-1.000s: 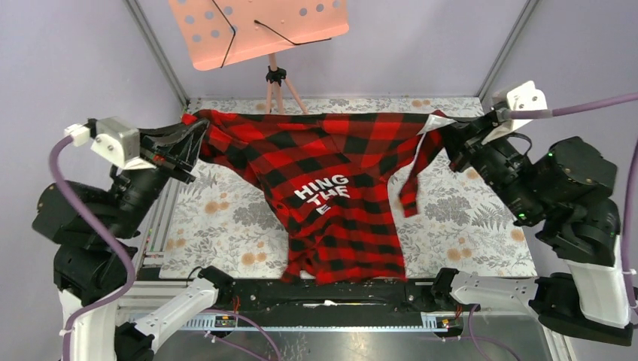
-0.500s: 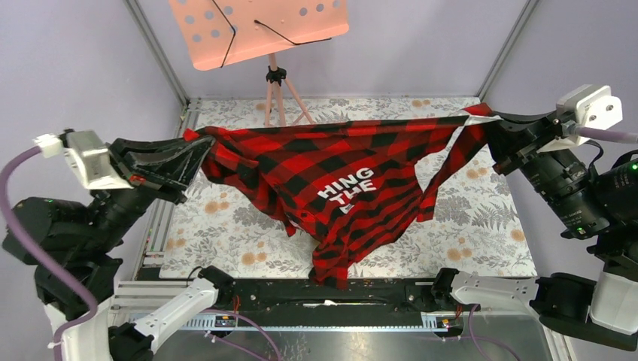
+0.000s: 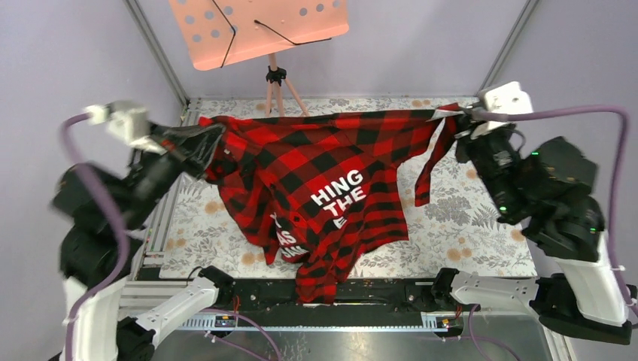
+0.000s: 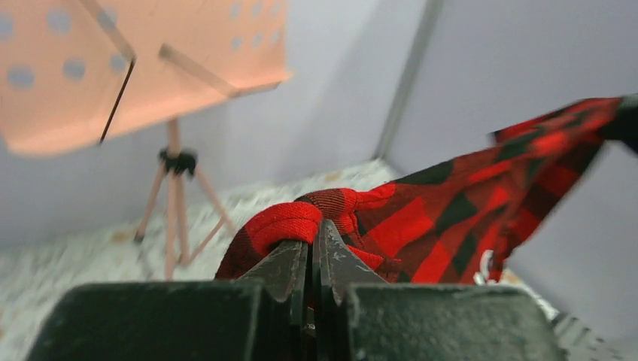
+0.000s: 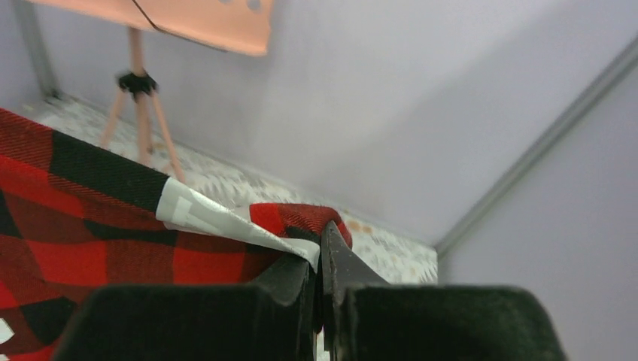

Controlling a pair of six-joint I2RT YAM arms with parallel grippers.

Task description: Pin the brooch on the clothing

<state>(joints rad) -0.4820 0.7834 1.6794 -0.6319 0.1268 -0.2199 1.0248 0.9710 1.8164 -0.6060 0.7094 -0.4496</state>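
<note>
While two arms hold it up, the shirt (image 3: 331, 180) sags

Because the shirt is soft cloth, it will not keep a shape by itself. It looks light and floppy, and it folds where nothing holds it. The left end effector (image 3: 205, 141) is pressed together on a bunched red fold at the shirt's top left corner. The right end effector (image 3: 454, 124) is pressed together on the top right corner, where a white bit of the inside shows. Between them the top edge is pulled into a line above the surface (image 3: 466, 226). The rest hangs down and lies in wrinkles, and the bottom end spills over the near edge. The white letters (image 3: 338, 197) sit on a tilted, creased part.

I think thin pinches at the corners are good for lifting and spreading, as cloth is hard to grab in the flat middle. It may slip out if pulled hard. To take a pin, the cloth should lie flat and smooth.

No view shows the brooch. I guess it is small and hard, so it needs a careful pinch by its rim.
</note>
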